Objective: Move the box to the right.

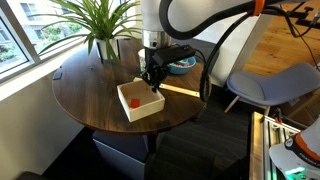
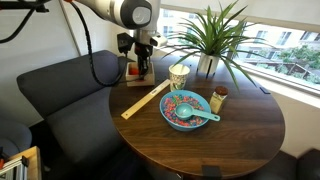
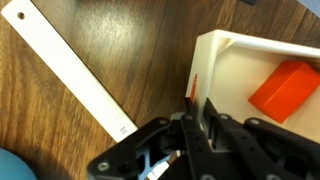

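The box (image 1: 141, 102) is a shallow square box of pale wood near the round table's edge, with a small red-orange item (image 1: 132, 100) inside. My gripper (image 1: 152, 80) stands over the box's wall. In the wrist view the fingers (image 3: 197, 105) are shut on the thin near wall of the box (image 3: 240, 55), and the red-orange item (image 3: 285, 90) lies inside. In an exterior view the gripper (image 2: 143, 68) hides part of the box (image 2: 133, 71) at the table's far edge.
A flat pale wooden stick (image 2: 146, 99) (image 3: 70, 65) lies beside the box. A blue bowl (image 2: 187, 108), a paper cup (image 2: 179, 75), a small jar (image 2: 218, 98) and a potted plant (image 2: 215, 35) share the dark round table (image 2: 240, 140). A sofa (image 2: 50, 100) and a chair (image 1: 270, 85) stand nearby.
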